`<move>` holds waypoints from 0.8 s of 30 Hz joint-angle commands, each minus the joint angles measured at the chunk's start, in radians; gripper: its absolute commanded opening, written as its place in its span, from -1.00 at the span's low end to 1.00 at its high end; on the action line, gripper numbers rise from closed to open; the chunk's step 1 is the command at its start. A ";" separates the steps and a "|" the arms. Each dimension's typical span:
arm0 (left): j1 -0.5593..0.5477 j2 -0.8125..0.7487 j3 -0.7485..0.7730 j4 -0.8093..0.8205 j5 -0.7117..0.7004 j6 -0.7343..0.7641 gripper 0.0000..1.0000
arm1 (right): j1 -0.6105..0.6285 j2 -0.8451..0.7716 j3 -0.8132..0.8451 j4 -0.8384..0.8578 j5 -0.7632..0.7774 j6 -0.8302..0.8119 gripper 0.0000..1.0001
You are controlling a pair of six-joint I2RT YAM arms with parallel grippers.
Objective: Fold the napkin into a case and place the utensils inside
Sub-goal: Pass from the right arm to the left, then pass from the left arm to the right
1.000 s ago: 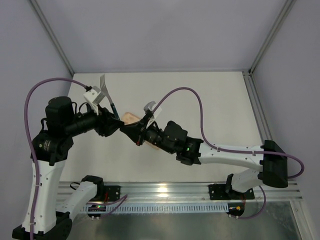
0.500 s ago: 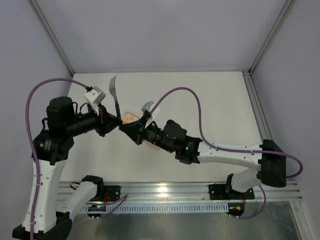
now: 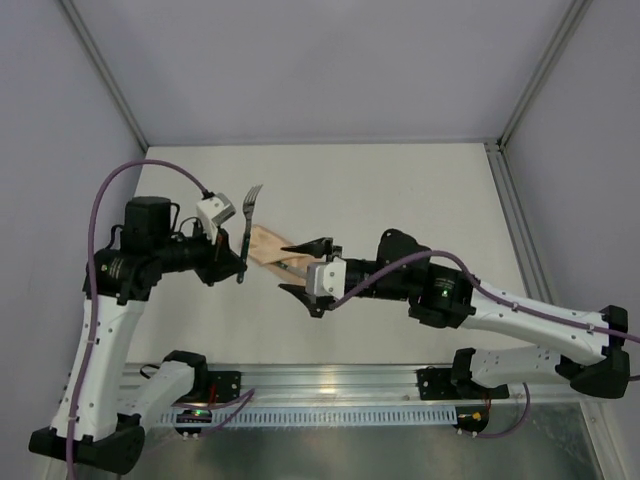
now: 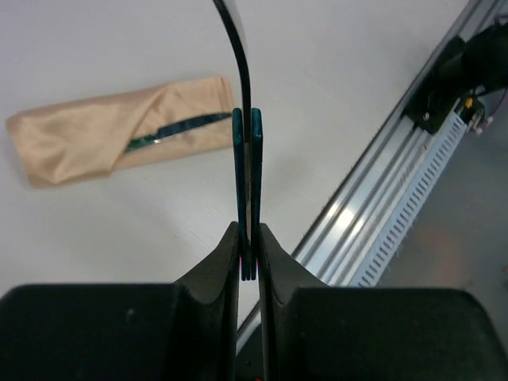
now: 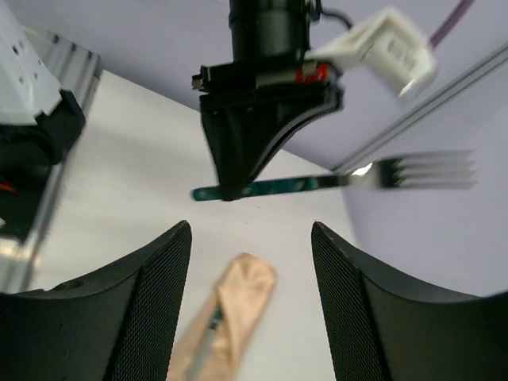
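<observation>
My left end effector [image 4: 247,238] clamps the green-handled silver fork [image 3: 247,218], tines up-frame; the folded peach cloth case [image 4: 95,139] lies upper left on the table [image 3: 400,190], crosswise to the fork, with the right end effector [image 3: 310,268] wide and empty beside it.

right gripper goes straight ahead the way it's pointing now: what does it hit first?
Most likely the fork, clamped by its handle in the left gripper straight ahead of the right gripper, whose jaws are open. The case lies lower, probably under that line; depth unclear.
</observation>
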 commanded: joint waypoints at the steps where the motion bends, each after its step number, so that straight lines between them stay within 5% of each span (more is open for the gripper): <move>1: 0.002 0.084 -0.021 -0.187 0.099 0.174 -1.00 | 0.006 0.019 0.110 -0.310 -0.078 -0.490 0.31; 5: 0.002 0.135 0.011 -0.309 0.106 0.300 -1.00 | 0.038 0.065 0.128 -0.361 -0.049 -0.775 0.32; 12: -0.001 0.172 0.035 -0.430 0.131 0.400 -1.00 | 0.110 0.275 0.326 -0.510 0.115 -0.951 0.30; 24: -0.007 0.157 0.003 -0.470 0.102 0.452 -1.00 | 0.103 0.473 0.486 -0.565 0.284 -0.971 0.26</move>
